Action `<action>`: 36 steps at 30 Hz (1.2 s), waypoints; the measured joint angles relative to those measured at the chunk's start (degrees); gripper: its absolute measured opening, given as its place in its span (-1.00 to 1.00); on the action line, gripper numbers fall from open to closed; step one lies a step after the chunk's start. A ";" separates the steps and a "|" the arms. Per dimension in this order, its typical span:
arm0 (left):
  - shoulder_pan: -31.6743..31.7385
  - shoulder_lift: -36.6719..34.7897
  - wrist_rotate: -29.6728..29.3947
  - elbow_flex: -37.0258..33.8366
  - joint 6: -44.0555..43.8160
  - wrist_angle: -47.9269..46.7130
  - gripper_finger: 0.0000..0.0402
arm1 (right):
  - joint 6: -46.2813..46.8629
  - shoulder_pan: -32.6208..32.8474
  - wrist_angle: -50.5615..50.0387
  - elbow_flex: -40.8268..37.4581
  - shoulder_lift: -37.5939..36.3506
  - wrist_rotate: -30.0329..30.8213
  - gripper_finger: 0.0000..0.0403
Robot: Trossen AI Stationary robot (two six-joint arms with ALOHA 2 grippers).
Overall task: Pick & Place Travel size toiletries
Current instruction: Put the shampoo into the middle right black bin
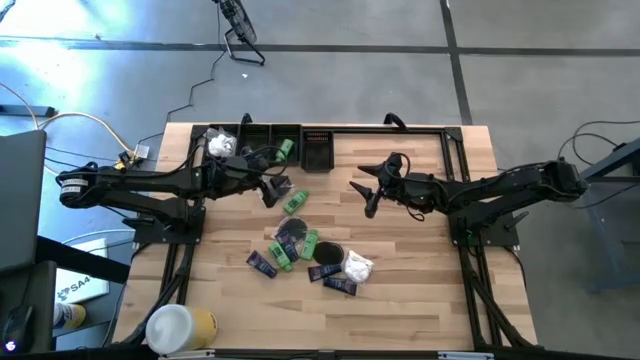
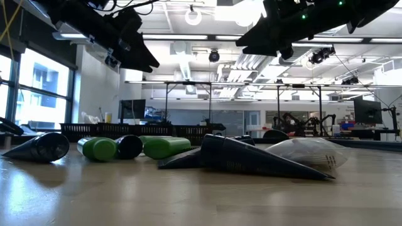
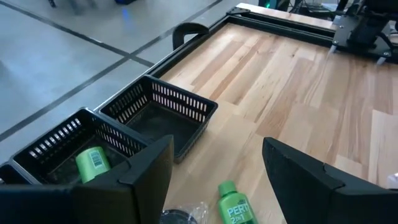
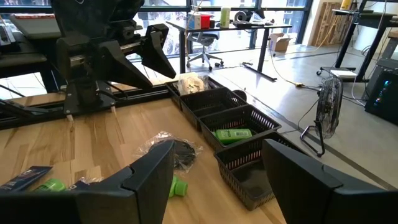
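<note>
The travel size toiletries lie loose mid-table: green bottles (image 1: 295, 203) (image 1: 281, 255), dark sachets (image 1: 262, 264) (image 1: 340, 286), black discs (image 1: 291, 230) (image 1: 328, 253) and a white wrapped packet (image 1: 358, 266). Four black baskets stand along the far edge. One holds a white packet (image 1: 220, 145), the third from the left a green bottle (image 3: 92, 165), and the other two hold nothing. My left gripper (image 1: 275, 190) hovers open near the baskets, above a green bottle (image 3: 235, 204). My right gripper (image 1: 368, 195) hovers open to the right of the pile, holding nothing (image 4: 217, 146).
A large white-and-yellow cylinder (image 1: 180, 328) stands at the near left corner. A black frame rail (image 1: 400, 130) runs along the table's far edge to the right of the baskets. Bare wood (image 1: 420, 260) lies right of the pile.
</note>
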 joint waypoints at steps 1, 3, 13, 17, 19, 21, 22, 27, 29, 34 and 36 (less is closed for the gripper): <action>0.00 0.00 0.00 0.00 -0.02 0.09 0.20 | -0.02 0.01 0.00 0.00 0.01 0.00 0.16; 0.00 0.15 0.35 -0.02 -0.02 0.94 0.20 | -0.02 0.02 0.00 0.00 0.01 0.00 0.16; 0.00 3.77 1.81 -0.04 0.48 4.03 0.20 | -2.97 0.15 -1.22 -0.02 0.01 -2.42 0.06; 0.00 4.50 1.79 -0.04 0.48 4.01 0.20 | -3.71 0.12 -1.46 -0.02 0.01 -6.41 -0.17; 0.00 4.50 1.79 -0.04 0.48 4.03 0.20 | -4.57 0.12 -3.30 -0.02 -0.59 -6.49 -0.32; 0.00 4.50 1.81 -0.04 0.48 4.07 0.20 | -4.46 -0.11 -6.10 -0.02 -1.81 -6.47 -0.47; 0.00 4.50 1.81 -0.04 0.46 4.07 0.20 | -3.97 -0.27 -7.55 -0.02 -2.74 -6.47 -0.55; 0.00 4.50 1.79 -0.04 0.46 4.16 0.20 | -2.46 -0.27 -15.21 -0.02 -10.22 -6.79 -0.91; 0.00 4.50 1.79 -0.04 0.46 4.57 0.20 | -2.89 -0.24 -18.59 -0.02 -13.73 -8.53 -0.96; 0.00 4.50 1.81 -0.04 0.44 6.61 0.20 | -2.39 -0.26 -26.40 -0.02 -20.98 -9.67 -0.96; 0.00 4.50 1.79 -0.04 0.22 6.55 0.20 | -2.38 -0.26 -28.76 -0.02 -22.57 -11.33 -0.98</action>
